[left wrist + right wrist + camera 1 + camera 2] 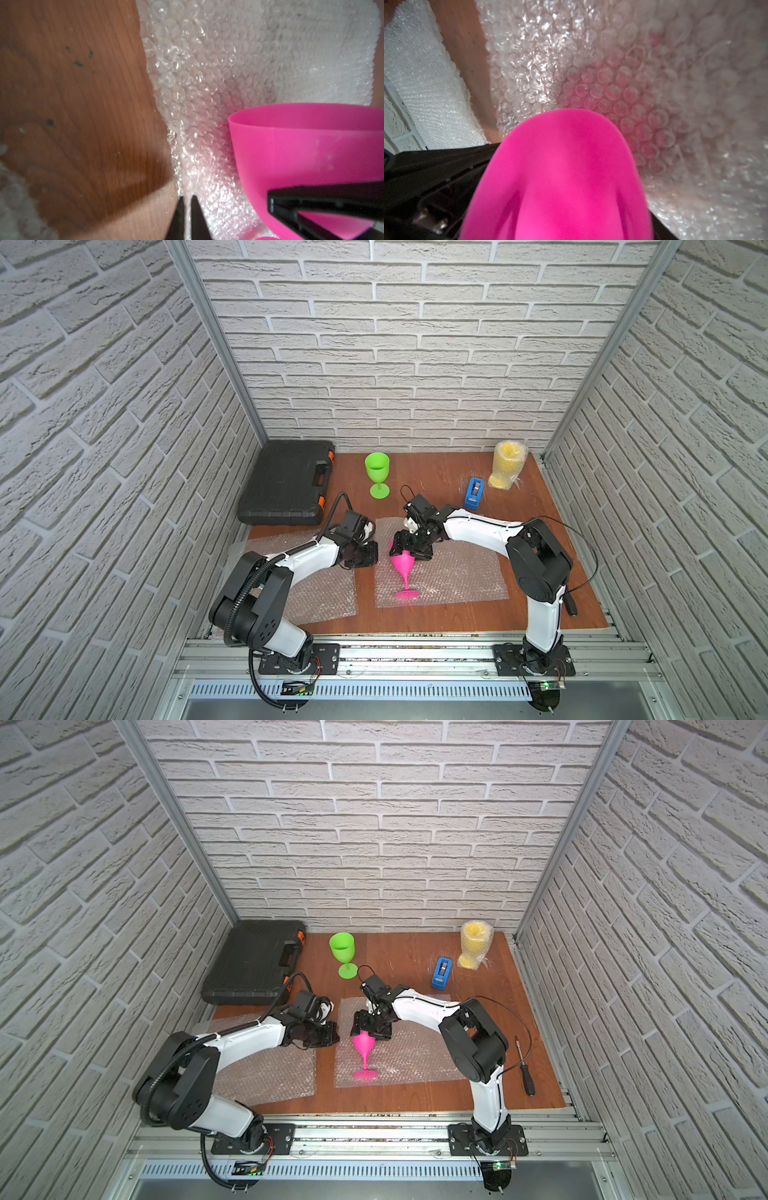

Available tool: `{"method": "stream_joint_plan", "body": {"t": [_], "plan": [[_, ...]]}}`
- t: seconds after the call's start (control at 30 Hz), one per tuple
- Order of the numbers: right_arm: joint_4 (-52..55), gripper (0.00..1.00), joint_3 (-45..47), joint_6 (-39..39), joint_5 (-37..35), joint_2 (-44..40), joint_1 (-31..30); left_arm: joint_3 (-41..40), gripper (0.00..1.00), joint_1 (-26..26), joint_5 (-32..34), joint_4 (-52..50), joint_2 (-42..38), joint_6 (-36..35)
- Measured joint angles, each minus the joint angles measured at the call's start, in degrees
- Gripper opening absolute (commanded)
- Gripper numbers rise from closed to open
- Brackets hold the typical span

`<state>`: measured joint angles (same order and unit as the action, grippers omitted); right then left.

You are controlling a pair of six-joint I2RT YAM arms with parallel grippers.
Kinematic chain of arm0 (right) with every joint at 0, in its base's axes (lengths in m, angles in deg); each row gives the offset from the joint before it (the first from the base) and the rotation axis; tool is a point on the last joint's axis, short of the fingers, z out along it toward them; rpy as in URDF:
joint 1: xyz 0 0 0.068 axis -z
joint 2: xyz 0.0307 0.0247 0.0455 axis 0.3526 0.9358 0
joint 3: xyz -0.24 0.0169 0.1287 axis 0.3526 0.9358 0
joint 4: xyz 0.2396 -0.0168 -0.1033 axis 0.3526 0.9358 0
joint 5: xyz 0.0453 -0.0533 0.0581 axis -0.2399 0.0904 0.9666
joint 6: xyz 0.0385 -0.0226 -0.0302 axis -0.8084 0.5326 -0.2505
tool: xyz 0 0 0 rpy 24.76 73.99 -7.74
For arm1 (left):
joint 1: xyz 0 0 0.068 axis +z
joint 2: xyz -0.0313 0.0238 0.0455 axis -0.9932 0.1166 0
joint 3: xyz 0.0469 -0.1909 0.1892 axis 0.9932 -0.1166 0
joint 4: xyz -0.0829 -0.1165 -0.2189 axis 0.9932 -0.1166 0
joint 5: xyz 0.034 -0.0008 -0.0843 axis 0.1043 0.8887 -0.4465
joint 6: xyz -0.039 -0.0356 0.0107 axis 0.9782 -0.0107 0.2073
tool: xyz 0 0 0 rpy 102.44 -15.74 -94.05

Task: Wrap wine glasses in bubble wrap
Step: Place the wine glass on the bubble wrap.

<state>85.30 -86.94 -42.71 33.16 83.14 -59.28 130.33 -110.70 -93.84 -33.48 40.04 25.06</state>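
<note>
The hot pink wine glass (404, 568) (363, 1044) is tipped over on a bubble wrap sheet (457, 576) (415, 1056), foot toward the front. My right gripper (409, 549) (370, 1027) is shut on its bowl (560, 166). My left gripper (374, 552) (187, 205) sits at this sheet's left edge (207, 83), beside the pink bowl (301, 149), its fingers a narrow gap apart. The green wine glass (377, 475) (343, 952) stands bare at the back. The yellow wine glass (508, 464) (475, 944) stands at the back right, wrapped in bubble wrap.
A second bubble wrap sheet (316, 593) (270, 1073) lies under my left arm. A black tool case (286, 489) sits at the back left. A blue tape dispenser (473, 492) stands near the yellow glass. A screwdriver (525, 1069) lies at the right edge.
</note>
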Motion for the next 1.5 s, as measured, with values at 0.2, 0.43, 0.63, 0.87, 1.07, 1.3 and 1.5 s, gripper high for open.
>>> {"method": "stream_joint_plan", "body": {"t": [0.2, 0.43, 0.63, 0.87, 1.07, 1.3, 1.5], "plan": [[-0.15, 0.59, -0.20, -0.02, -0.17, 0.35, -0.02, 0.52, 0.46, -0.33, 1.20, -1.40, 2.01, 0.98], [-0.15, 0.58, -0.28, 0.00, -0.22, 0.42, -0.11, 0.72, 0.17, -0.92, -2.27, 3.06, 4.63, 2.56], [1.53, 0.58, -1.46, 0.02, -1.46, 0.35, -0.17, 0.33, 0.00, -0.92, -2.82, 3.17, 4.70, 2.97], [5.16, 0.57, -4.76, 0.68, -4.07, -0.13, -0.15, -0.11, 0.00, -0.46, -2.84, 2.82, 2.97, 2.45], [5.88, 0.60, -5.05, 1.62, -4.83, 0.09, -0.17, -0.13, 0.00, 0.02, -3.04, 2.64, 0.68, 1.95], [5.42, 0.86, -5.57, 3.02, -4.11, 2.32, -0.11, -0.09, 0.00, 0.11, -3.85, 1.40, -0.98, 1.36], [7.56, 0.94, -5.62, 3.89, -4.76, -2.08, 0.66, 0.74, 0.00, 0.13, -3.89, -1.18, -2.86, 0.96]]}}
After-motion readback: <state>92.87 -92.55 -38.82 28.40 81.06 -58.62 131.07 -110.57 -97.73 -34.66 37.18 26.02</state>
